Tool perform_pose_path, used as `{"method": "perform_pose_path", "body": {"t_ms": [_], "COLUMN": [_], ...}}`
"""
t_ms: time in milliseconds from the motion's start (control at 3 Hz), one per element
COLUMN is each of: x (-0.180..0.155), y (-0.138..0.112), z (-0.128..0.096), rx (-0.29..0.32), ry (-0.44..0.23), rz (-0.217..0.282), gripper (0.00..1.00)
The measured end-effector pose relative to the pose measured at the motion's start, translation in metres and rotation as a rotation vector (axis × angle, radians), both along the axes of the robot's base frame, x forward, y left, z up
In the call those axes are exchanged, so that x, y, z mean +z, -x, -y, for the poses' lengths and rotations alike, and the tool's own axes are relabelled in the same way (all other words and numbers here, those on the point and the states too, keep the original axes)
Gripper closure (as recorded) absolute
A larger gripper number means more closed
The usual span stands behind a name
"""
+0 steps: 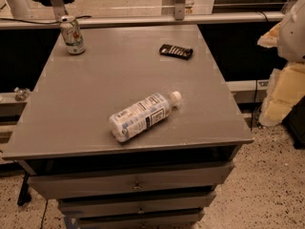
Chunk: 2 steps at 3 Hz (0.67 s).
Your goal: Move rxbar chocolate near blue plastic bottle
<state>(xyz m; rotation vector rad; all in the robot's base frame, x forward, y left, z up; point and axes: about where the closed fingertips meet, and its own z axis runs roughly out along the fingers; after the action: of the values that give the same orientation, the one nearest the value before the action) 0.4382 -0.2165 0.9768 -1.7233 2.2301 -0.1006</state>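
The rxbar chocolate (176,51), a small flat bar in a dark wrapper with pale print, lies flat at the far right of the grey table top (109,75). The blue plastic bottle (143,115), clear and pale bluish with a white cap and a white label, lies on its side near the front middle of the table, cap pointing to the far right. The bar is well apart from the bottle, farther back. My right gripper is in view at the right edge of the camera view, open above the table; nothing holds either thing.
A green-and-white soda can (72,35) stands upright at the far left corner. The table has drawers (133,182) below its front edge. The white and yellow padded shape (286,75) at the right edge is my right gripper. A rail (143,20) runs behind the table.
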Motion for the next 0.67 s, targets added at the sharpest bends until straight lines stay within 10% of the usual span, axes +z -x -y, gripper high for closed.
{"method": "perform_pose_path", "body": {"t_ms": [667], "x": [-0.001], "y": [-0.016], "z": [-0.008], "rx": [0.019], "ry": [-0.037], "rz": [0.042], "gripper": [0.00]}}
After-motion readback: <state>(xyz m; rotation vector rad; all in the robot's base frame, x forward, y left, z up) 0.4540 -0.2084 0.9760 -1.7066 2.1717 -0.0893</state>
